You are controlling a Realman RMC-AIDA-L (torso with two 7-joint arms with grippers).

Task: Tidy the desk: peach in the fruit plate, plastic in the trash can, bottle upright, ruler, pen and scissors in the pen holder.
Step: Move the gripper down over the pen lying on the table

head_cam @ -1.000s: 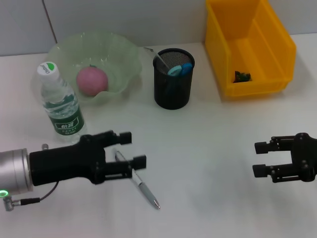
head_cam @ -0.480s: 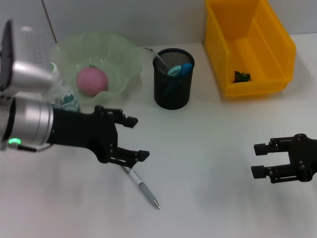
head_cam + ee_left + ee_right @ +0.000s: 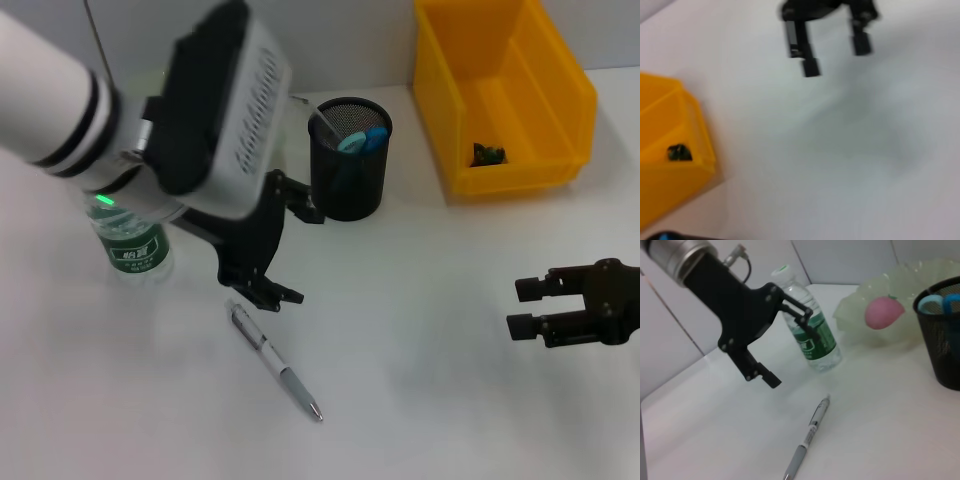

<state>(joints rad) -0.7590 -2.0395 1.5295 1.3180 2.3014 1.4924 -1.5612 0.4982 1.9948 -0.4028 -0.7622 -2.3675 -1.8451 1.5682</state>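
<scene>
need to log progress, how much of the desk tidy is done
Mostly done: the peach sits in the fruit plate, the bottle stands upright, blue-handled scissors are in the pen holder, and something dark lies in the yellow bin. Nothing is in hand: the left claw is open above the pen, which lies on the desk. The right claw waits open.

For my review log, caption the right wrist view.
Open left gripper hovers above the pen lying on the desk.

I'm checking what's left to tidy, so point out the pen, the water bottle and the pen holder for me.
pen (image 3: 274, 362), head view, on the middle of its barrel.
water bottle (image 3: 816, 343), right wrist view, on its green label.
pen holder (image 3: 349, 185), head view, on its black mesh wall.
</scene>
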